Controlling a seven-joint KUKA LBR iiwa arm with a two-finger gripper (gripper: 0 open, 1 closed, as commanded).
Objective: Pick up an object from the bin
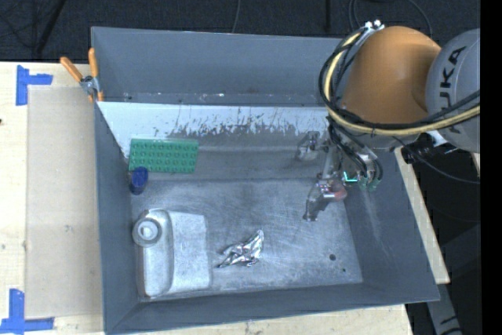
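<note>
My gripper (320, 198) hangs under the orange cover in the right part of the bin, low over the bare floor. Nothing shows in it. The nearest loose thing is a crumpled piece of silver foil (243, 249), lying to its lower left near the front wall. A flat whitish bottle with a round grey cap (169, 251) lies on its side in the front left corner. At the back left, a green studded building plate (164, 156) lies flat, with a small blue cylinder (139, 180) just in front of its left end.
Bare bin floor stretches between the gripper and the things on the left. The sloped back wall rises close behind the gripper, and the right wall is near its other side.
</note>
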